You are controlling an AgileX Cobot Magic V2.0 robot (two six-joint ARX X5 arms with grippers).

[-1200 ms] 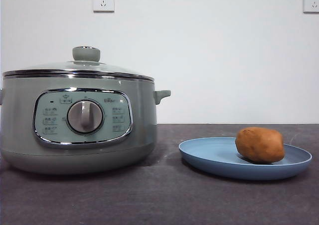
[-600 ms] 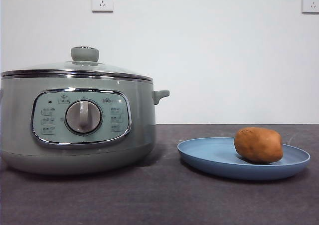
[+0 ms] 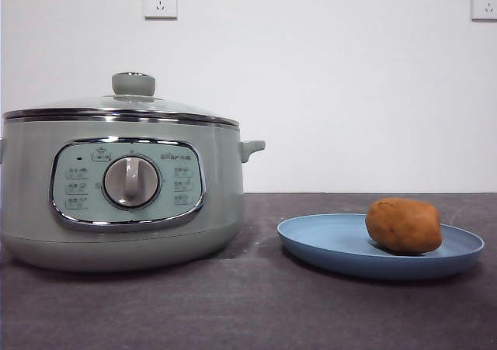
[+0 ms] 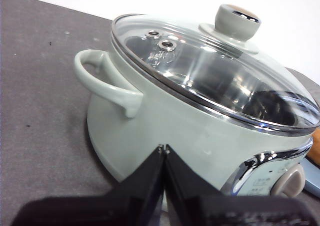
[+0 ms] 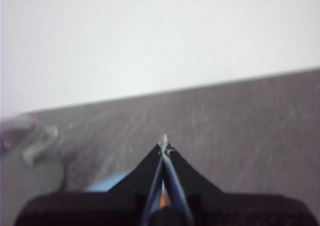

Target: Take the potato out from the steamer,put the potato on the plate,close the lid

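Observation:
The sage-green steamer (image 3: 116,202) stands at the left of the table with its glass lid (image 3: 116,105) seated on the chrome rim, knob on top. The orange-brown potato (image 3: 404,225) lies on the light blue plate (image 3: 334,245) at the right. In the left wrist view my left gripper (image 4: 163,148) is shut with nothing in it, just outside the steamer (image 4: 165,131) wall, below the lid (image 4: 210,75). My right gripper (image 5: 164,146) is shut and empty above the table; a strip of the plate (image 5: 107,185) shows under it. Neither arm shows in the front view.
Two wall sockets (image 3: 160,0) sit high on the white wall behind. The steamer's side handle (image 3: 252,147) sticks out toward the plate. Dark grey tabletop (image 3: 248,311) runs in front of both objects.

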